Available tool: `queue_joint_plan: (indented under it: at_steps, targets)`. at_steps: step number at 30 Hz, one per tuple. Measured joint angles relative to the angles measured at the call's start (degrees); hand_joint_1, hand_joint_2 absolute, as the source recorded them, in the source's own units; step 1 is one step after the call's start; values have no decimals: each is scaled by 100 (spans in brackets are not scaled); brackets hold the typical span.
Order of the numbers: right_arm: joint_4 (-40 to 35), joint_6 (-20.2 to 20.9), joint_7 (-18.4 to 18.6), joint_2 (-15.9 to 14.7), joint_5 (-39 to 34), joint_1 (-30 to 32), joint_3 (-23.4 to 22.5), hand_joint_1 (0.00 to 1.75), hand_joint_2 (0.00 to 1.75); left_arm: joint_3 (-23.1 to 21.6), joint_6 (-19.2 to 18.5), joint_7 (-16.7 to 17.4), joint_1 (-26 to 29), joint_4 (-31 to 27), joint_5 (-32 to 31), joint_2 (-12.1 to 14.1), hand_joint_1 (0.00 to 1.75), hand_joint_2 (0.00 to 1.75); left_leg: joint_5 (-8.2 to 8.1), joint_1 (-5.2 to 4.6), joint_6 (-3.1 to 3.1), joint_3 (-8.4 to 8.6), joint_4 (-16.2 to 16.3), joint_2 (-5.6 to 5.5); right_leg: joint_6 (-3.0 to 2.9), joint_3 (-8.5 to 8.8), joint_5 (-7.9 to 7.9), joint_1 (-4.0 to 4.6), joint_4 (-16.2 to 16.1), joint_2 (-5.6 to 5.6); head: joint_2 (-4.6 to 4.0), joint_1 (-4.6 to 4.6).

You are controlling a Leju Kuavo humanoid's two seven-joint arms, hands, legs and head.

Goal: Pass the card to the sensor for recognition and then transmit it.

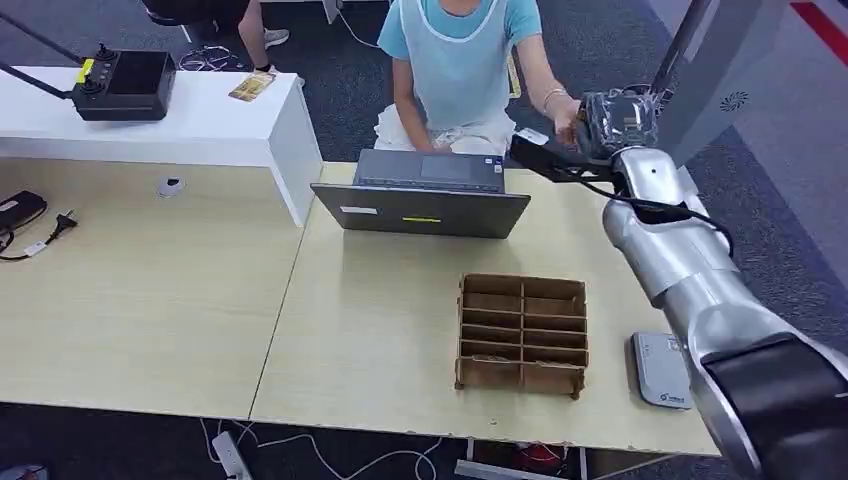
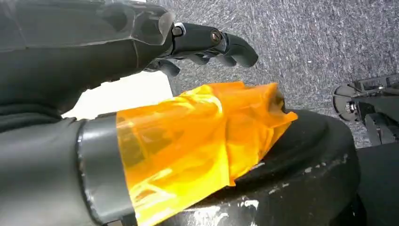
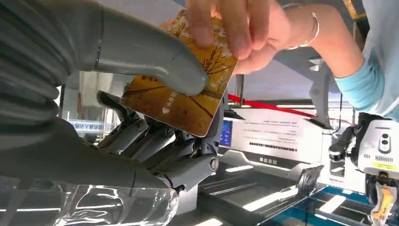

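A golden-brown card (image 3: 179,101) with a tree pattern is pinched between the thumb and fingers of my right hand (image 3: 155,141). A person's hand (image 3: 235,28) grips the card's other end at the same time. In the head view my right hand (image 1: 615,120) is raised beyond the table's far right corner, meeting the person's hand (image 1: 565,112). A flat grey sensor (image 1: 660,368) lies on the table near its right edge. My left hand (image 2: 117,42) hangs over grey carpet holding nothing, fingers stretched out apart from its orange-wrapped thumb (image 2: 197,141).
A brown cardboard divider box (image 1: 522,333) stands on the wooden table (image 1: 380,330), left of the sensor. A grey laptop (image 1: 425,195) sits at the far edge facing the seated person (image 1: 455,60). A white desk (image 1: 200,125) with a black controller stands at far left.
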Motion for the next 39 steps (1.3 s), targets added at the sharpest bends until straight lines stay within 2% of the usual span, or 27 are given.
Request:
queue_joint_plan:
  at_steps: [15, 16, 17, 18, 32, 39]
  targets:
    - [33, 0, -4, 0, 149, 33, -107, 175, 175, 0, 2, 0, 3, 0, 0, -2, 0, 0, 0, 0, 0, -1, 0, 0, 0, -2, 0, 0, 0, 0, 0, 0]
    - [39, 13, -4, 0, 173, 33, -112, 134, 175, 0, 2, 0, 3, 0, 0, -2, 0, 0, 0, 0, 0, -1, 0, 0, 0, -2, 0, 0, 0, 0, 0, 0]
    - [50, 42, 7, 0, 199, 32, -114, 9, 175, 0, 2, 0, 3, 0, 0, 0, 0, 0, 0, 0, 0, 0, 0, 0, 0, -2, 0, 0, 0, 0, 0, 0]
    - [61, 103, 20, 0, 247, 32, -116, 0, 175, 0, 2, 0, 3, 0, 0, -2, 0, 0, 0, 0, 0, 0, 0, 0, 0, -2, 0, 0, 0, 0, 0, 0]
    - [112, 94, 55, -33, 151, 78, -407, 0, 175, 0, 2, 17, 6, 0, -2, -2, 0, 0, 0, 0, 0, 0, 0, 1, 0, -3, 0, 0, 0, 1, 0, 0]
    - [-312, -94, -225, -35, -703, 252, -933, 0, 175, 0, 18, 17, 24, 0, 0, -2, 0, 0, 0, 0, 0, -1, 0, 1, 0, -3, 0, 0, 0, 3, 0, 0]
